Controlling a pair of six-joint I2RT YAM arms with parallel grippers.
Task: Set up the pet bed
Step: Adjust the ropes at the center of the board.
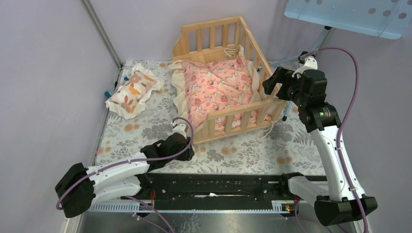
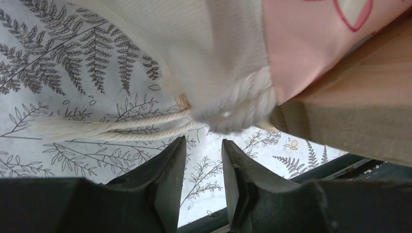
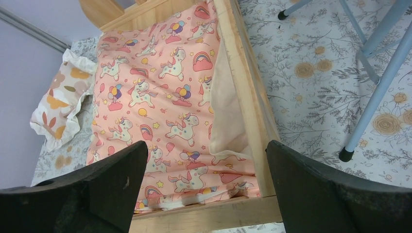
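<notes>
Two risks stand out. The pet bed [image 1: 236, 114] sits in the upper middle of the top view on the floral tablecloth [image 1: 243, 155], with the pink unicorn cushion [image 1: 218, 87] inside it. At the bed's lower left corner, the left gripper [image 2: 204, 143] has its fingers narrowly parted and nothing between them, just under the cushion's knotted cream cord [image 2: 243, 104]. If they close on the loose strands [image 2: 97, 128] rather than the knot, the cord could slip free. A hard tug could also drag the cushion off the plank base. The right gripper [image 3: 206, 145], fingers spread wide and empty, hovers over the bed's right rail. Lowered off centre, one finger could strike the rail top and shove the frame sideways, or pinch cushion fabric against the wood.
</notes>
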